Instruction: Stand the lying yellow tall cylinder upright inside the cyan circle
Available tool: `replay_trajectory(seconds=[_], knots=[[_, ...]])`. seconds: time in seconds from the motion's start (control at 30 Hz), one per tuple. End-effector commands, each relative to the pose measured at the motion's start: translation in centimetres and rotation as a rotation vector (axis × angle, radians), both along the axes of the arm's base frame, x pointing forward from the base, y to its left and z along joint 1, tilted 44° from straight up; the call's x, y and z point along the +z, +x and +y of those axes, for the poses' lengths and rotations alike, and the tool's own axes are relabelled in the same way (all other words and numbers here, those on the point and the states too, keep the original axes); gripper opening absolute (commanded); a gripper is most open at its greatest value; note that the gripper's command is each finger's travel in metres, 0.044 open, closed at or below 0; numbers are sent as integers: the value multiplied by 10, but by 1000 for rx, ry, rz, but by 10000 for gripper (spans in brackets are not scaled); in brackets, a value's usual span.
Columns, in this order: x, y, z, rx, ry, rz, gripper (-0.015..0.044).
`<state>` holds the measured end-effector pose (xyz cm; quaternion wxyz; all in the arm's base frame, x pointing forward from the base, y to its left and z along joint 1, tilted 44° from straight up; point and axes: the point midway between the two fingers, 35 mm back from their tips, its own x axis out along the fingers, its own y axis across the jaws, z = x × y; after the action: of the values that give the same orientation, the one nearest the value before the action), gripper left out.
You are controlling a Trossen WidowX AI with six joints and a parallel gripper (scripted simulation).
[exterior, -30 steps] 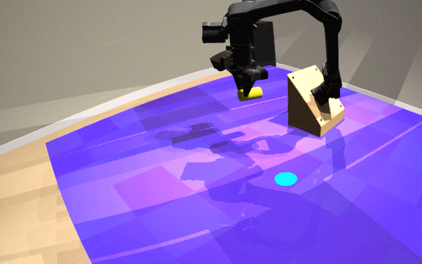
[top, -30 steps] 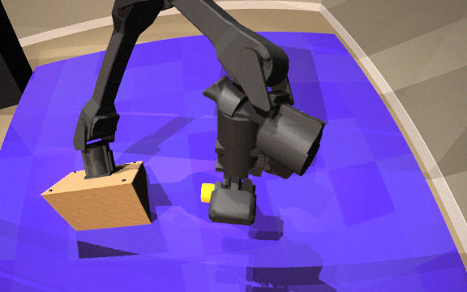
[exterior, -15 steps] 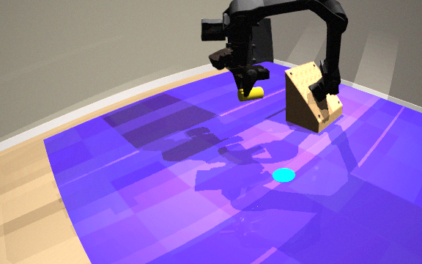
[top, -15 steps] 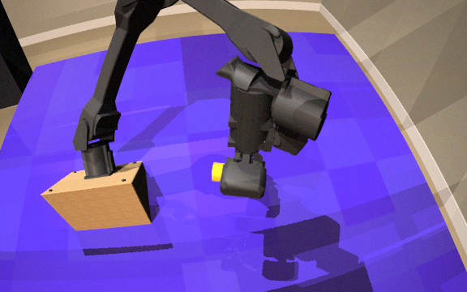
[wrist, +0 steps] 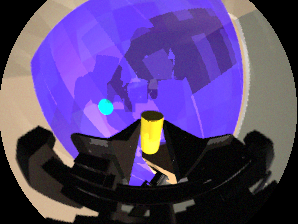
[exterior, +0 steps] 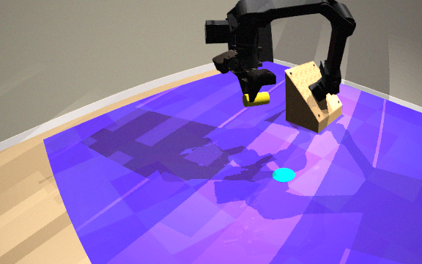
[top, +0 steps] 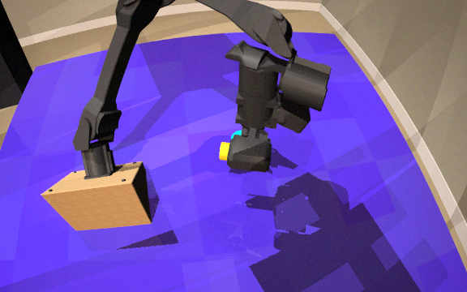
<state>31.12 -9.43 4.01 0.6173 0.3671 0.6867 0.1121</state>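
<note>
Fingers [exterior: 253, 96] grasping the yellow cylinder [exterior: 260, 99] sideways, high above the desk [exterior: 123, 205]: unless rotated vertical, it could topple outside the cyan circle [exterior: 283, 174].

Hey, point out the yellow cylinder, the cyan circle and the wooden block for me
yellow cylinder [exterior: 260, 98], exterior view, its side.
cyan circle [exterior: 283, 174], exterior view, its middle.
wooden block [top: 100, 203], top view, its front face.

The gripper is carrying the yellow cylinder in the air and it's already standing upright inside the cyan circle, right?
Not quite. The gripper does hold the yellow cylinder in the air, but horizontally and well away from the cyan circle, which lies bare on the mat in the exterior view.
</note>
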Motion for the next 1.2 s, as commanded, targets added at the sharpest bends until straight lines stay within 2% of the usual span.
replay_trajectory(seconds=[0.0,1.17], knots=[[11,7,9,-6,1,-6,105],[83,31,91,-43,49,34,105]])
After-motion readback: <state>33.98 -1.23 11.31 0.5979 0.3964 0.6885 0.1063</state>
